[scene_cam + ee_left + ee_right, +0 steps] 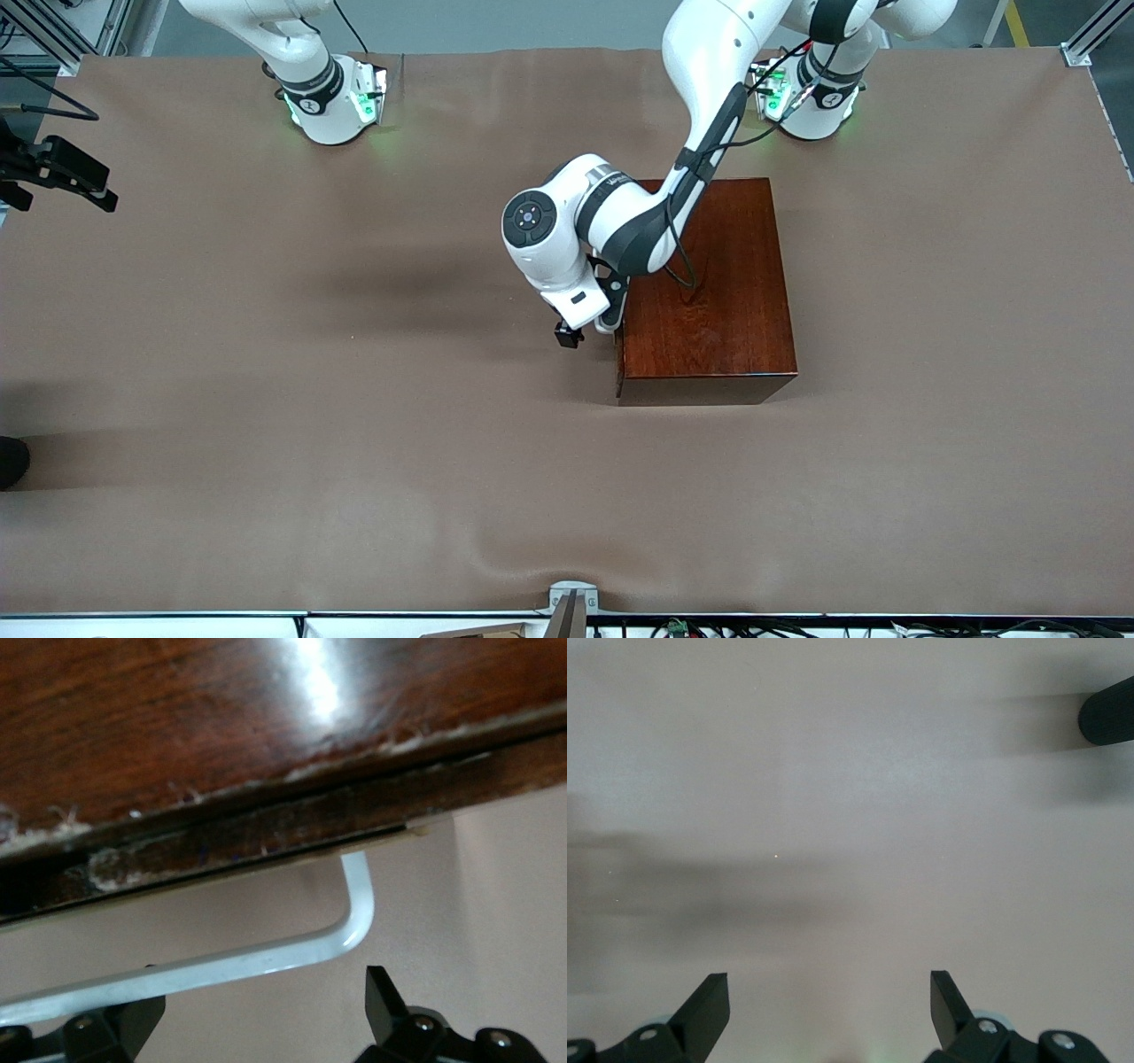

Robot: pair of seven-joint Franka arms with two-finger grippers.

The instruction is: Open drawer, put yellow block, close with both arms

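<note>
The dark reddish-brown wooden box (709, 292) stands mid-table, its drawer (221, 846) pushed in flush, front facing the right arm's end of the table. My left gripper (586, 328) hangs right in front of that drawer front. In the left wrist view the left gripper (261, 992) is open, and the white bar handle (266, 958) runs just past its fingertips (383, 997) with nothing gripped. My right gripper (830, 992) is open over bare table covering and holds nothing. The yellow block is out of view.
Brown covering (354, 443) spans the table. My black right gripper juts in at the right arm's end, and a dark rounded object (11, 461) sits at that same edge, also in the right wrist view as a dark object (1107, 718). A bracket (571, 598) marks the near edge.
</note>
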